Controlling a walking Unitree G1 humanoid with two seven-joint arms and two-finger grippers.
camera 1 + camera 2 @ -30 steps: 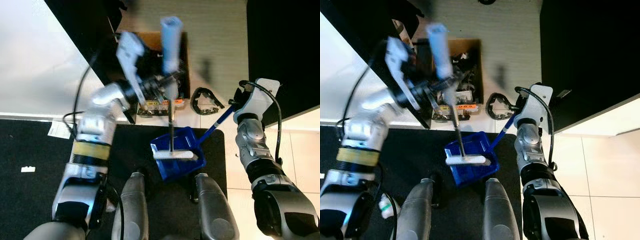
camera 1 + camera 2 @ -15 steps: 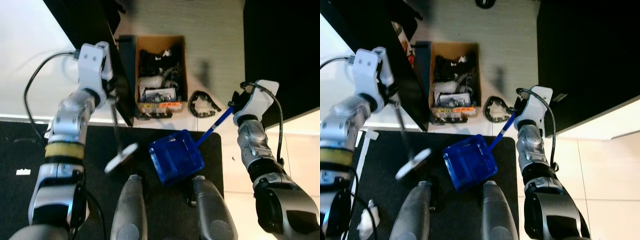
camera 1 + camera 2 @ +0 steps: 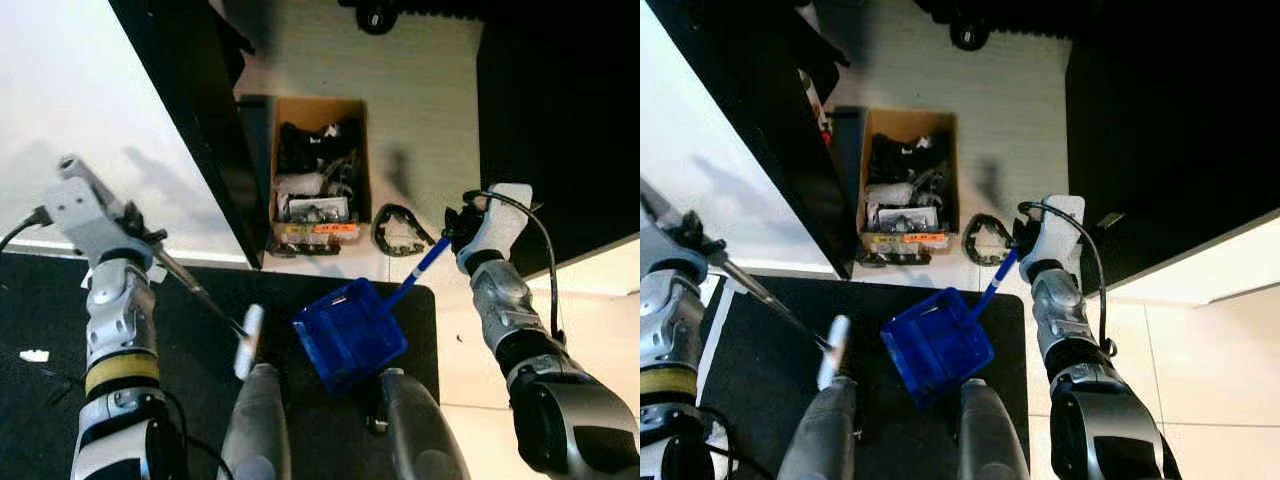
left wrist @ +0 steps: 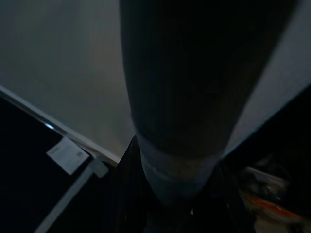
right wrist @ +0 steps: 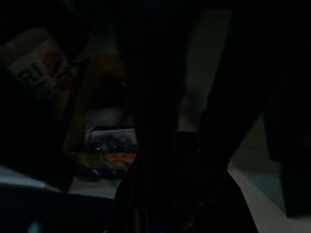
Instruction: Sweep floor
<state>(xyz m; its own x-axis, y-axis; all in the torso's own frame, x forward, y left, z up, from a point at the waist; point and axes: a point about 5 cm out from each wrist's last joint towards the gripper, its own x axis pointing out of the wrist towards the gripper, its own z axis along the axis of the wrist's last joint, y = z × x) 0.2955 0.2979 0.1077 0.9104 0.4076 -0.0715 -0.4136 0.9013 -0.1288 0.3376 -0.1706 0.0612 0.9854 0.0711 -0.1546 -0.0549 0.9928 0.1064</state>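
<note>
My left gripper (image 3: 138,243), out at the left, is shut on the thin dark stick of a broom (image 3: 200,295). The stick slopes down to a small white brush head (image 3: 247,340) over the black mat (image 3: 200,330), just left of the dustpan and apart from it. The blue dustpan (image 3: 350,335) rests tilted on the mat in front of my legs. Its blue handle (image 3: 418,272) rises to my right gripper (image 3: 455,225), which is shut on it. In the left wrist view the broom handle (image 4: 189,97) looms dark and close.
An open cardboard box (image 3: 318,165) full of clutter stands on the pale floor behind the mat, next to a black coiled thing (image 3: 398,232). Dark furniture (image 3: 200,120) runs diagonally at the left, another dark block (image 3: 560,110) at the right. A white scrap (image 3: 32,355) lies on the mat.
My left arm swung the broom out of the dustpan and far to the left; the brush head now hangs left of the pan. The right gripper and dustpan stayed nearly still.
</note>
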